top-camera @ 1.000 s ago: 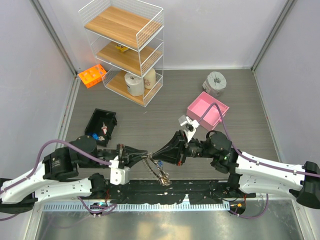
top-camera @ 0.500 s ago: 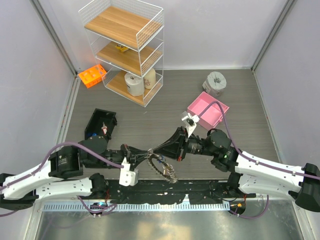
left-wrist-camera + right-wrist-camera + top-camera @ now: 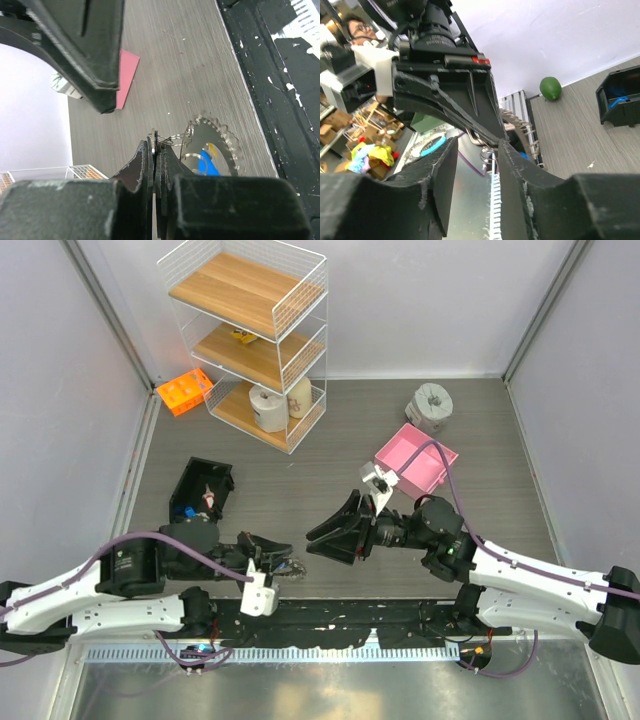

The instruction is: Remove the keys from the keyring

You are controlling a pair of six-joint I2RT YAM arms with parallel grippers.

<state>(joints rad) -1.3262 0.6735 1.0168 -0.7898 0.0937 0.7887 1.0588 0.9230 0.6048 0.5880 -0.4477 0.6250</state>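
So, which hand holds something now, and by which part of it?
The left hand is shut on the keyring, pinching a thin wire loop at its edge. The right hand is open and holds nothing.

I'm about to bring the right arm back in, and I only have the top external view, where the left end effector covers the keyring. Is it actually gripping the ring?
Observer: The left wrist view shows the left end effector shut on a thin wire loop linked to the keyring.
Operator: Are any keys on the ring?
Observer: Yes. In that same view the keys show inside the ring: a blue head with a yellow one beside it.
Operator: Is there a key in the right end effector?
Observer: No. The right wrist view shows the right end effector open, with nothing between its fingers.
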